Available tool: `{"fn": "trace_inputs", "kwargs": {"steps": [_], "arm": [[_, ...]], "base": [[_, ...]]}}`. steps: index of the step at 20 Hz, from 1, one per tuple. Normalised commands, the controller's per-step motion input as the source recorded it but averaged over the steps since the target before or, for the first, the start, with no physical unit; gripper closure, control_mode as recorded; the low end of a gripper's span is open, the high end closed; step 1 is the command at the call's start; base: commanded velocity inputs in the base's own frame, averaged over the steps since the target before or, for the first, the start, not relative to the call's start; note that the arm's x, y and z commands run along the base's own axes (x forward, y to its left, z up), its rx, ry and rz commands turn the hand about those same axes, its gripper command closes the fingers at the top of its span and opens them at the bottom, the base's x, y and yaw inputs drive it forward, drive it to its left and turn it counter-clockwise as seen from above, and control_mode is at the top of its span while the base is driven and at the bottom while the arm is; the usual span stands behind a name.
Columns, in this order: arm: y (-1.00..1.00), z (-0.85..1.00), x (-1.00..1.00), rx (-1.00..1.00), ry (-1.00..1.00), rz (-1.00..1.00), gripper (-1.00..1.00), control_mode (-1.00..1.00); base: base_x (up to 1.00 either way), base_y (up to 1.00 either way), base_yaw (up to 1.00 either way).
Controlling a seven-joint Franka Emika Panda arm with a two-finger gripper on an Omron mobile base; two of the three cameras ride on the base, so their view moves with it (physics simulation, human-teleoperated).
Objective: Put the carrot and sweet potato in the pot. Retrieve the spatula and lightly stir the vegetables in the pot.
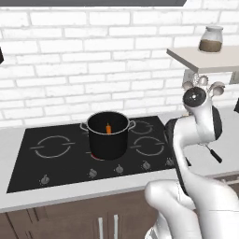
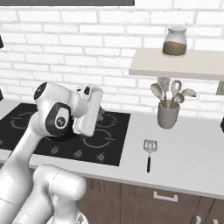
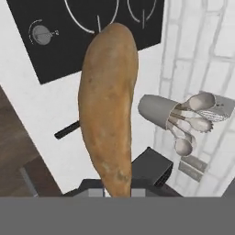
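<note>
My gripper (image 3: 117, 189) is shut on the sweet potato (image 3: 109, 105), a brown oblong tuber that stands up from the jaws in the hand view. It hangs above the counter to the right of the stove. The black pot (image 1: 108, 136) sits on the hob with the orange carrot (image 1: 108, 128) inside it. The spatula (image 2: 149, 153) lies flat on the counter right of the hob, grey head towards the wall; its black handle (image 3: 67, 130) shows behind the sweet potato.
A grey utensil holder (image 2: 168, 116) with pale spoons stands by the wall behind the spatula. Above it a shelf (image 2: 179, 64) carries a glass jar (image 2: 175, 42). The stove knobs (image 1: 119, 169) line the hob's front edge.
</note>
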Motion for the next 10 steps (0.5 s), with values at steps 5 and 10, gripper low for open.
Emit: {"fn": "trace_inputs", "kwargs": {"steps": [5, 10], "arm": [[0.95, 0.95, 0.11, -0.48, 0.13, 0.19, 1.00, -1.00], [0.96, 0.54, 0.37, -0.45, 0.43, 0.18, 1.00, -1.00]], "base": [[0.00, 0.00, 0.00], [0.00, 0.00, 0.00]]}}
